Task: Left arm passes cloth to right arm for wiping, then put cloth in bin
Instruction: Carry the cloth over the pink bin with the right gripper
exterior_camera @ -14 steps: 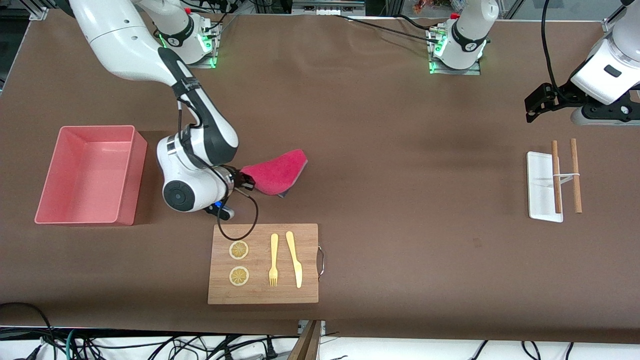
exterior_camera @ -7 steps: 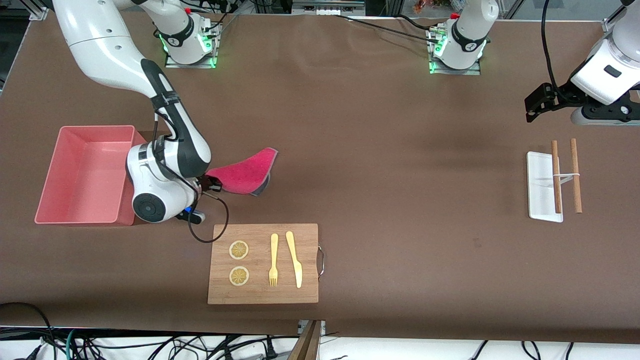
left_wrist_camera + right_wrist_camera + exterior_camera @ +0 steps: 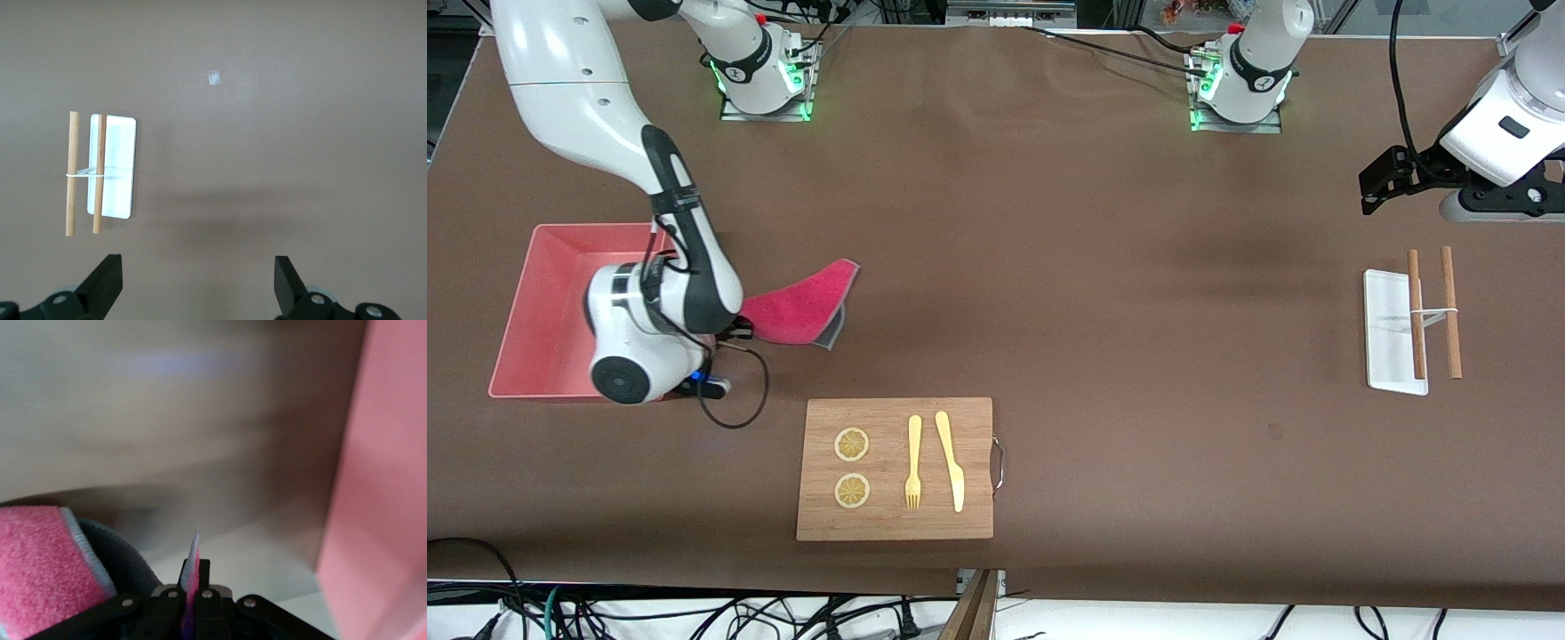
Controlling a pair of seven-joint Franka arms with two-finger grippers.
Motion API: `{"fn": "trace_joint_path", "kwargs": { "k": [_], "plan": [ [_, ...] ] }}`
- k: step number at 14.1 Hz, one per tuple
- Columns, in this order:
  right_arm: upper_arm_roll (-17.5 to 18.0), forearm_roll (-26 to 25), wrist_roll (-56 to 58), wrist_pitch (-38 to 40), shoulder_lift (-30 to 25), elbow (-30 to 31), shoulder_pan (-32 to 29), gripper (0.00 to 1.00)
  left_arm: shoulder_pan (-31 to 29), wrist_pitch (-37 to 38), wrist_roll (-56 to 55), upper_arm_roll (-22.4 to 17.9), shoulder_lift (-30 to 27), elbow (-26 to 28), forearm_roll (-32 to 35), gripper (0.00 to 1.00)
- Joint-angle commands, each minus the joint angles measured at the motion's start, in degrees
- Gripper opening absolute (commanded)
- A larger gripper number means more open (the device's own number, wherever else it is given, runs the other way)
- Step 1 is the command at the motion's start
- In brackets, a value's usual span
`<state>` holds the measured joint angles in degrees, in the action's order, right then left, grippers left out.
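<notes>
A brown table (image 3: 1103, 267) fills the frame. At mid-left, the right gripper (image 3: 740, 333) pinches the cloth (image 3: 805, 302) beside the bin (image 3: 525, 293). At upper right, the left gripper (image 3: 197, 283) waits, spread wide. Its wrist view shows 2 wooden sticks (image 3: 85, 173) across a white tray (image 3: 119, 167).

Front camera: mounted high, facing the two arm bases, taking in the whole table (image 3: 1103, 267). Left wrist camera: well above the table, looking straight down — it shares with the front view the white tray (image 3: 112, 165) and the wooden sticks (image 3: 71, 173). Right wrist camera: very close, low, sharing the cloth (image 3: 40, 577) and the bin (image 3: 380, 487) — its wall fills one edge.
</notes>
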<state>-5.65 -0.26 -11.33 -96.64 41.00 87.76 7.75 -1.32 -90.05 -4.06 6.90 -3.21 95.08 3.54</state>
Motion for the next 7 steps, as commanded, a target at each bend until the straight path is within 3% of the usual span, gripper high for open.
{"fn": "trace_joint_path", "kwargs": {
  "k": [1, 7],
  "plan": [
    [-2.61, -0.53, 7.17, 2.59, -1.97, -1.18, -0.02, 0.00, -0.09, 0.66, 1.07, -0.13, -0.04, -0.25, -0.64, 1.00],
    [-3.14, -0.27, 8.86, 22.70, -2.33, -18.22, -0.02, 0.00, -0.09, 0.66, 1.16, -0.13, -0.04, -0.25, -0.64, 1.00]
  ]
}}
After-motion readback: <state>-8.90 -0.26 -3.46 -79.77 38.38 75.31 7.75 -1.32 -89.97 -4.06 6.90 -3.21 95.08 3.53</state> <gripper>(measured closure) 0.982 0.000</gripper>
